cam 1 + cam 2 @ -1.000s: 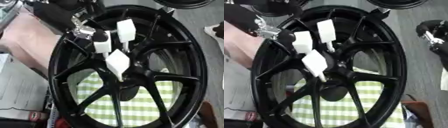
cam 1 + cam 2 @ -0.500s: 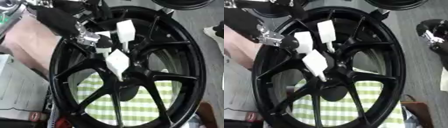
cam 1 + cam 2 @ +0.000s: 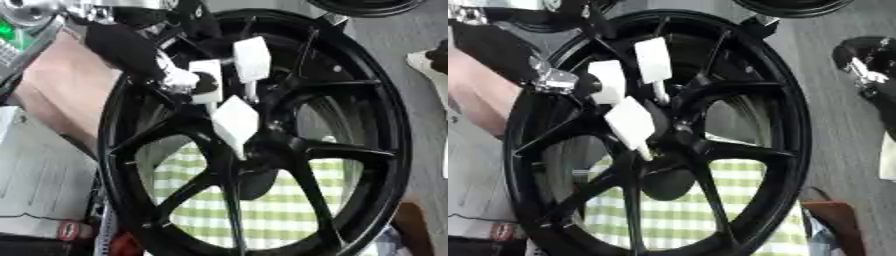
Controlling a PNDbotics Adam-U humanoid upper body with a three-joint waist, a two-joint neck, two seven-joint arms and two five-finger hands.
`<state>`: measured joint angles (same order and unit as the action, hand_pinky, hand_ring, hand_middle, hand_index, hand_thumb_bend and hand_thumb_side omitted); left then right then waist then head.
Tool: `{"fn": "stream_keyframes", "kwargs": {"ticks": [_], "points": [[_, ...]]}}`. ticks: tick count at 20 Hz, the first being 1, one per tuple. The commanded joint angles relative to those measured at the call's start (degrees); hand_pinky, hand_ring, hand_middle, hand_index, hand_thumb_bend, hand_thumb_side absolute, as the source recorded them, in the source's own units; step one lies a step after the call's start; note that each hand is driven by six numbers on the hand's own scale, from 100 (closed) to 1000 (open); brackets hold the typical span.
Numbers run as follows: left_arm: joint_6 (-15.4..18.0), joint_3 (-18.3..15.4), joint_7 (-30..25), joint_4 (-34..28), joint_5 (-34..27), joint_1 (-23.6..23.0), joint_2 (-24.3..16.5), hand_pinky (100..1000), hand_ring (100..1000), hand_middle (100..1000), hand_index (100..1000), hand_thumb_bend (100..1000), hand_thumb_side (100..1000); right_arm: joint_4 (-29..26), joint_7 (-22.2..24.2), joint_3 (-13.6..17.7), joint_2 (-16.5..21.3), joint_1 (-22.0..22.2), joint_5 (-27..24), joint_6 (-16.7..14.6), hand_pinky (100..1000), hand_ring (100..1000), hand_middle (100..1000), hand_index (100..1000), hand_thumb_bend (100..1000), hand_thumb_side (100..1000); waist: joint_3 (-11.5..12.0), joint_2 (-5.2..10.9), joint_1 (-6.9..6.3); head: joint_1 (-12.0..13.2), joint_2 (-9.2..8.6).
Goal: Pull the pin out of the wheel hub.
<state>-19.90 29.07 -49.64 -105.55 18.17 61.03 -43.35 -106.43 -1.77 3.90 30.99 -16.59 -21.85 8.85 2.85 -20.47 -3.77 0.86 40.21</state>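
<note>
A black wheel rim (image 3: 385, 150) lies flat and fills both views. Three white pins with cube-shaped heads stand up from its hub (image 3: 262, 145): one on the left (image 3: 207, 75), a tall one behind (image 3: 252, 59), and a nearer one (image 3: 234, 122). My left hand (image 3: 166, 70) reaches in from the upper left over the rim. Its dark fingertips pinch the head of the left pin. My right hand (image 3: 864, 70) hangs beyond the rim at the right edge of the right eye view, apart from the wheel.
A green and white checked cloth (image 3: 271, 200) shows through the spokes. Papers (image 3: 39, 185) lie at the left, with a small red thing (image 3: 66, 230) below them. Another dark wheel (image 3: 363, 5) sits at the top edge. A brown object (image 3: 833, 220) is at the lower right.
My left hand was already at the left pin and has barely moved. The pins and wheel have stayed in place.
</note>
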Motion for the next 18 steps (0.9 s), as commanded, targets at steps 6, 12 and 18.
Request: {"fn": "stream_keyframes", "kwargs": {"ticks": [6, 12, 18], "points": [[-1.34, 0.2, -2.33, 0.63, 0.47, 0.21, -0.45, 919, 857, 852, 901, 401, 634, -0.71, 0.02, 0.59, 0.63, -0.65, -0.47, -0.16, 910, 812, 603, 662, 315, 289, -0.08, 1.33, 0.51, 0.28, 0.26], [-1.1, 0.92, -2.33, 1.63, 0.29, 0.06, -0.23, 920, 850, 839, 901, 401, 630, -0.74, 0.04, 0.56, 0.55, -0.78, -0.48, -0.14, 910, 812, 603, 662, 316, 289, -0.12, 1.17, 0.56, 0.45, 0.26], [-0.44, 1.41, -2.33, 3.29, 1.63, -0.26, 0.11, 918, 847, 827, 894, 401, 616, -0.85, -0.05, 0.61, 0.4, -0.85, -0.53, -0.18, 910, 812, 603, 661, 316, 289, -0.29, 1.01, 0.64, 0.66, 0.21]]}}
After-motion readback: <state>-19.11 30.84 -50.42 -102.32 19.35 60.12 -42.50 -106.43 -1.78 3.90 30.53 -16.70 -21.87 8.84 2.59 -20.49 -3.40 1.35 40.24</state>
